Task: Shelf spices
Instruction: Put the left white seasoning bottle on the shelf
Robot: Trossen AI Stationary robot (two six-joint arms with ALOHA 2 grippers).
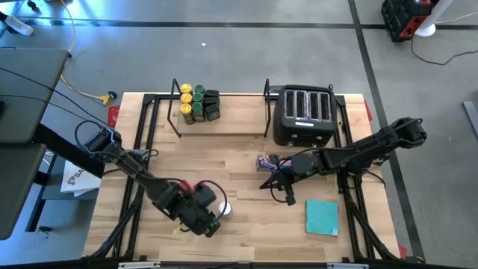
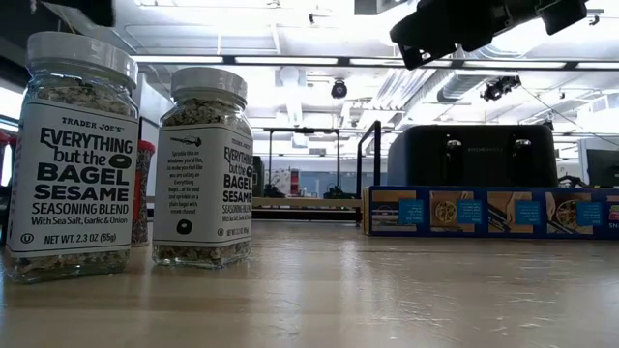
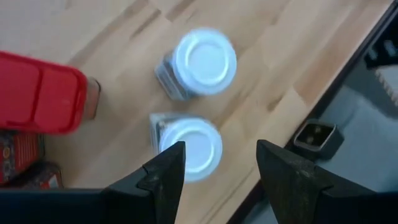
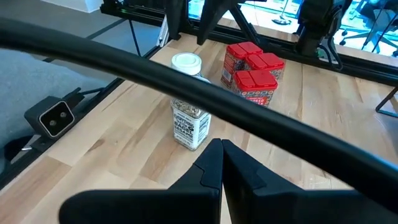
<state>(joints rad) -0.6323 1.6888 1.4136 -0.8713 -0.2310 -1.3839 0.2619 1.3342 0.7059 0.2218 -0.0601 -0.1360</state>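
Pale butcher-block planks (image 1: 246, 232) fill our working surface, ringed by a grey floor. We see the left gripper (image 3: 217, 171) hanging over the near part of the table with its two dark fingers (image 3: 166, 177) spread apart, holding nothing; one finger overlaps the rim of a white-capped seasoning jar (image 3: 189, 146) directly beneath, though we cannot tell whether it touches. Just beyond stands a second white-capped jar (image 3: 202, 62), and beside both we see red-lidded square tins (image 3: 37, 93). From table height the same pair reads as two bagel seasoning jars, upright and close together but apart.

Farther out, the right gripper (image 4: 222, 162) hangs above the table's middle with its fingers pressed together, empty. Just beside it lies a long blue box (image 1: 267, 161), and nearer the right front edge a flat teal square (image 1: 323, 217).

Along the far edge we find the shelf (image 1: 220, 125), a thin black wire rack with a wooden floor. At its left end stand jars with yellow and green lids (image 1: 191, 101) next to small black containers (image 1: 211, 105). A black four-slot toaster (image 1: 306, 113) stands just beside the shelf's right end.
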